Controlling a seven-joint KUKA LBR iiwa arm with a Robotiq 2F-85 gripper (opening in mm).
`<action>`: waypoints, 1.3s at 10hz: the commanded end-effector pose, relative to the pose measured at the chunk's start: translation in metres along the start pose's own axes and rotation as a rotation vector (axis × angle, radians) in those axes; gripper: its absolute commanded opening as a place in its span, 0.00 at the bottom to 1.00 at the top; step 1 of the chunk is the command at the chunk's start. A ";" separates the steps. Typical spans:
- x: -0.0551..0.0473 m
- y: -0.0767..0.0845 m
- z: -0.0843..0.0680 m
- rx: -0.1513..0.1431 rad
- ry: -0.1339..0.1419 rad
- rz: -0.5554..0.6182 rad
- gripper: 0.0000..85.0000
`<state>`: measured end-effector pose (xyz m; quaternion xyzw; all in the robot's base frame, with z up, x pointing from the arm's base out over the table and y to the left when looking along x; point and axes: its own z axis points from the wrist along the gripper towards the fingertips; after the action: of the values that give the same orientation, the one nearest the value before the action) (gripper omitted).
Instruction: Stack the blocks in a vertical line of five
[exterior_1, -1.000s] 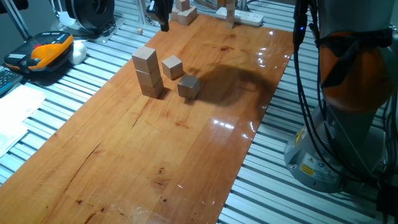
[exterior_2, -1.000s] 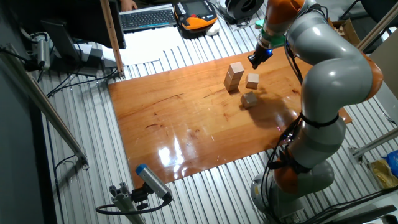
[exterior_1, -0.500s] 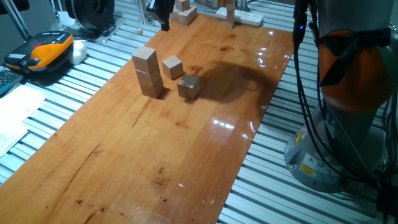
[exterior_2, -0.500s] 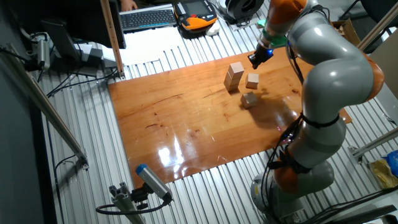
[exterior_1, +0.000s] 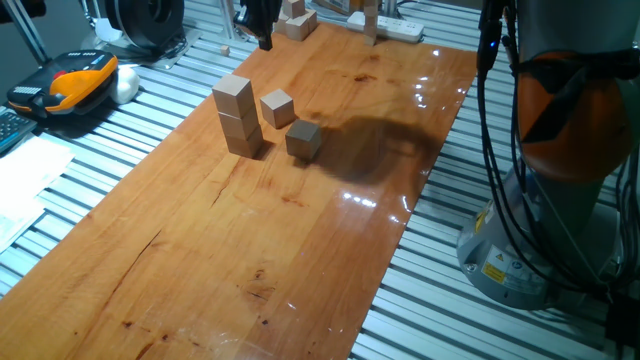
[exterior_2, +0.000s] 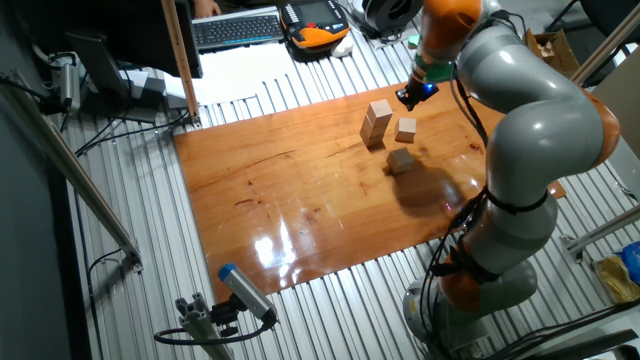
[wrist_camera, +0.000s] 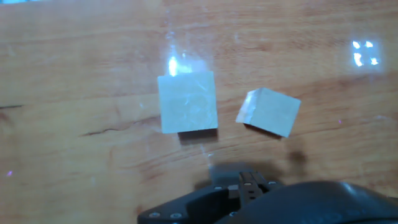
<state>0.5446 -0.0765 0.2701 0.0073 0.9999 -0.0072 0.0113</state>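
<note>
Three blocks form a stack (exterior_1: 236, 115) (exterior_2: 377, 121) on the wooden board (exterior_1: 250, 250). A loose block (exterior_1: 277, 107) (exterior_2: 406, 130) lies right behind it and another loose block (exterior_1: 303, 139) (exterior_2: 402, 160) sits to its right. More blocks (exterior_1: 297, 20) lie at the board's far end. My gripper (exterior_1: 263, 25) (exterior_2: 410, 96) hangs above the board beyond the stack, its fingers close together and holding nothing. The hand view looks down on the stack's top (wrist_camera: 187, 101) and one tilted loose block (wrist_camera: 269, 111), with the gripper (wrist_camera: 249, 182) at the bottom edge.
A white power strip (exterior_1: 395, 28) and an upright wooden post (exterior_1: 370, 20) stand at the far end. An orange and black device (exterior_1: 70, 85) and a keyboard (exterior_2: 238, 28) lie on the slatted table to the left. The arm's base (exterior_1: 540, 230) stands at the right.
The arm has shifted a little, and its shadow on the board has moved toward the near right. The blocks have not moved.
</note>
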 end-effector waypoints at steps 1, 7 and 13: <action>0.000 0.000 0.001 -0.009 -0.002 -0.020 0.00; -0.003 -0.007 0.019 0.008 0.025 -0.048 0.00; -0.002 -0.014 0.041 0.005 0.008 -0.026 0.40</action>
<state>0.5469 -0.0915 0.2289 -0.0048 0.9999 -0.0104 0.0068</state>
